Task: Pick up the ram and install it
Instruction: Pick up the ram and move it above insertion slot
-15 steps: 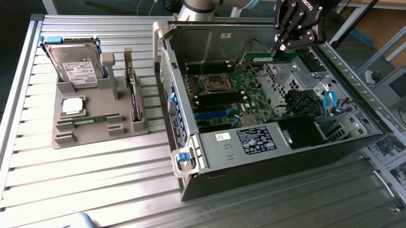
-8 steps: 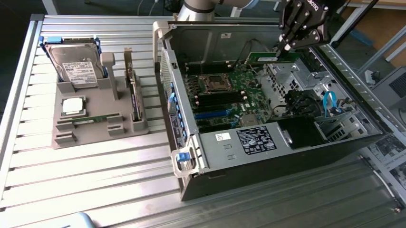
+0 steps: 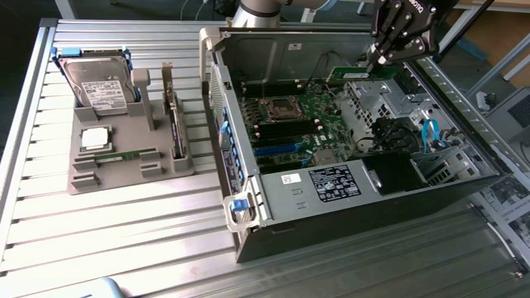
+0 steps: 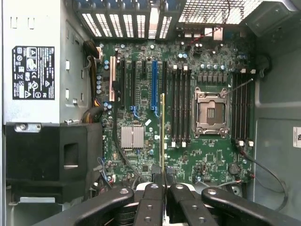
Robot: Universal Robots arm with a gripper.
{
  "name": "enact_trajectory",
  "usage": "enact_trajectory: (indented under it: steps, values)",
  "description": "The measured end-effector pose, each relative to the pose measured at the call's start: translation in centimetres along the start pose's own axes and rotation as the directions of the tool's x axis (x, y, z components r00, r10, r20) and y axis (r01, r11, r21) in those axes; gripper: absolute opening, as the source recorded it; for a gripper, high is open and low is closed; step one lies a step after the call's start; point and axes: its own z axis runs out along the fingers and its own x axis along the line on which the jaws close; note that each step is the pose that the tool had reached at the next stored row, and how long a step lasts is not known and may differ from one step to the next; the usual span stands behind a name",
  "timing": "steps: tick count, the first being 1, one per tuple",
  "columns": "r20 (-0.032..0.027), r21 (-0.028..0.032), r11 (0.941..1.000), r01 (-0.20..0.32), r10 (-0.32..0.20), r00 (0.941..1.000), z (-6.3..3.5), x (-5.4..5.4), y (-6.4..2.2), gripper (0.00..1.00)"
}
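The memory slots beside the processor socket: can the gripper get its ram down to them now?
Probably yes. The gripper holds the ram above the open case, and the memory slots look empty, with nothing standing between.

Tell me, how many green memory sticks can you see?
2 for sure: the held stick in the claw over the computer case, and the tray stick lying in the grey tray. A dark strip on edge at the tray's side may be a third.
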Motion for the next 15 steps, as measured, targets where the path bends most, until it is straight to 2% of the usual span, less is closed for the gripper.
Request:
enact_trajectory:
  steps: [9, 15]
  values:
    - [-0.0009, 0.0000, 1.0000, 0.000, 0.000, 1.0000, -0.03, -0.7, -1.32, 0.12]
    - [-0.0011, 0.0000, 1.0000, 0.000, 0.000, 1.0000, -0.02, -1.0, -1.60, 0.12]
